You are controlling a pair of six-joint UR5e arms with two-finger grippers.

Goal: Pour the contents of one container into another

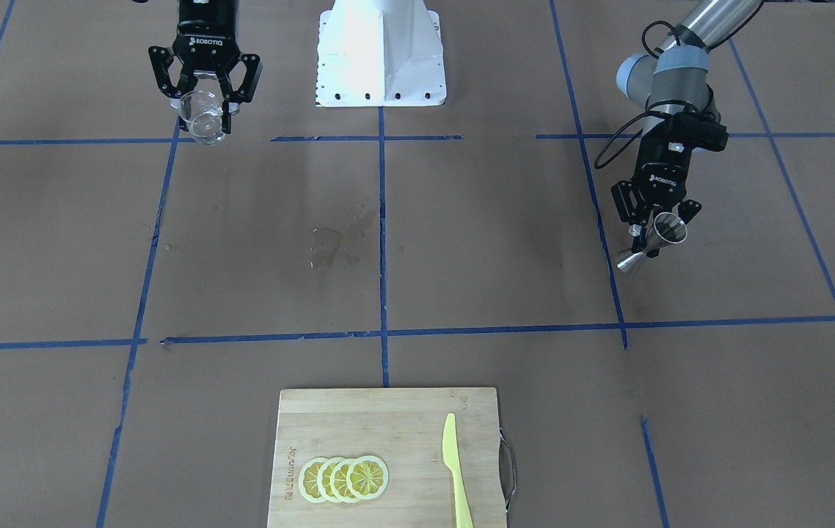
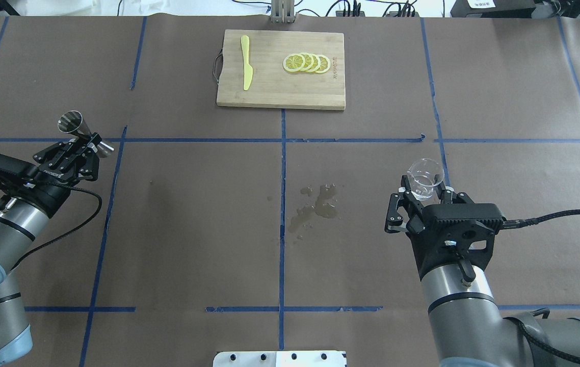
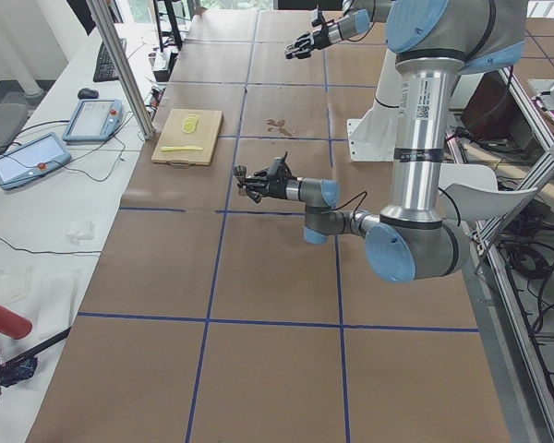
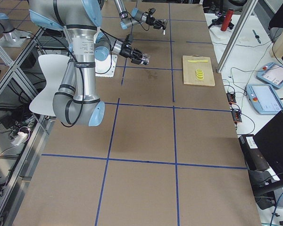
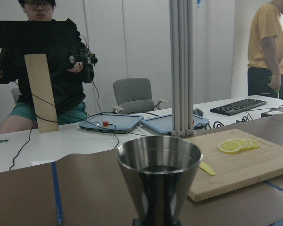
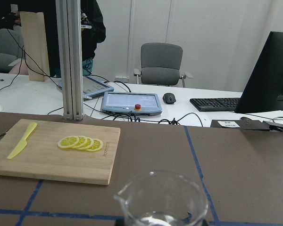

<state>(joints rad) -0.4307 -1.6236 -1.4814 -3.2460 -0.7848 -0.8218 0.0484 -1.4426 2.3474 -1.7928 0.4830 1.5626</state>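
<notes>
The left claw [image 2: 87, 144] is clamped on the narrow waist of the steel jigger [image 2: 73, 124]. Its wrist is about level and the forearm reaches forward, well to the left of the wet patch [image 2: 315, 206] on the counter [image 2: 193, 229]. The right claw [image 2: 425, 192] grips the glass cup [image 2: 426, 176] by its sides, arm stretched forward, nearer the patch on its right. Beyond the patch lies a cutting board [image 2: 269, 92].

Bright even light, faint shadows, sharp focus
</notes>
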